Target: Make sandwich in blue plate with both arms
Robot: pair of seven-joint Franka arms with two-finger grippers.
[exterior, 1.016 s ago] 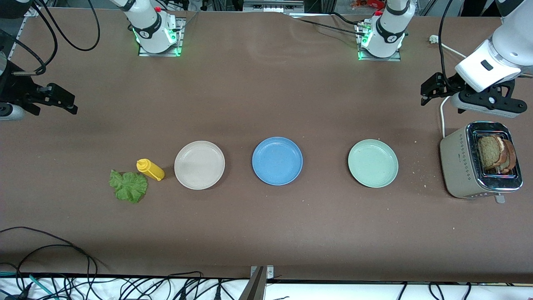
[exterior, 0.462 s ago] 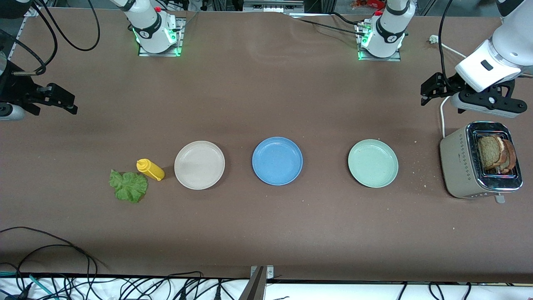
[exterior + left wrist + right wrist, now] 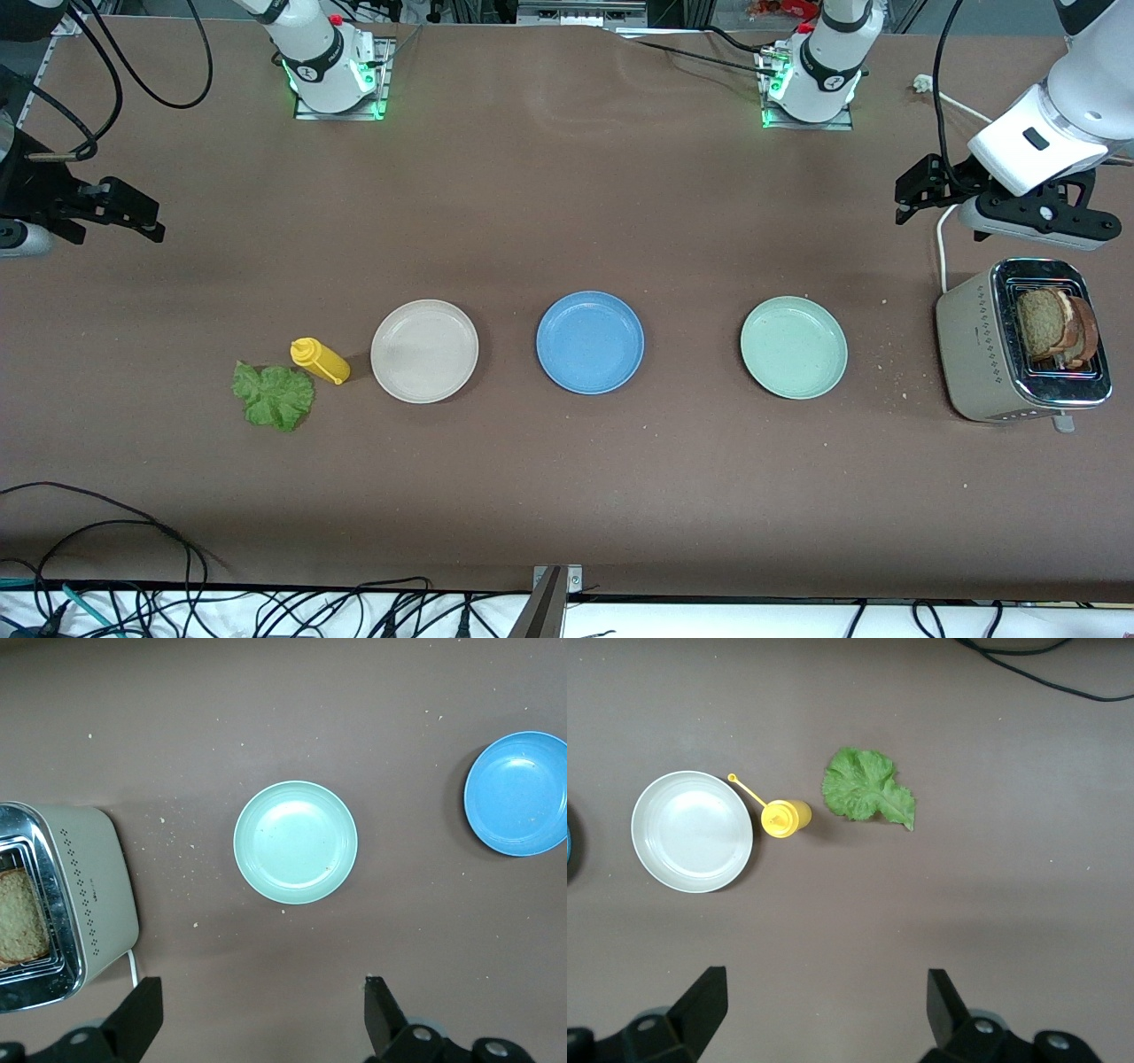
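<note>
While blue plate [image 3: 590, 342] lay bare, toast [image 3: 1054, 326] sat in toaster [image 3: 974, 354]; left gripper [image 3: 261, 1020] and right gripper [image 3: 824, 1014] hung over table, jaws wide, holding nothing.

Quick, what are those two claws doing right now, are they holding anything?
Left gripper: open, empty, up over the table near the toaster.
Right gripper: open, empty, up over the table near the lettuce leaf.

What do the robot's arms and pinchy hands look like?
Both arms are glossy white with black rings at the joints, and green lights glow at their bases. The left gripper and the right gripper are black with two flat fingers each. Black cables loop along the arms, and a small black mark sits on the left arm's white wrist.
</note>
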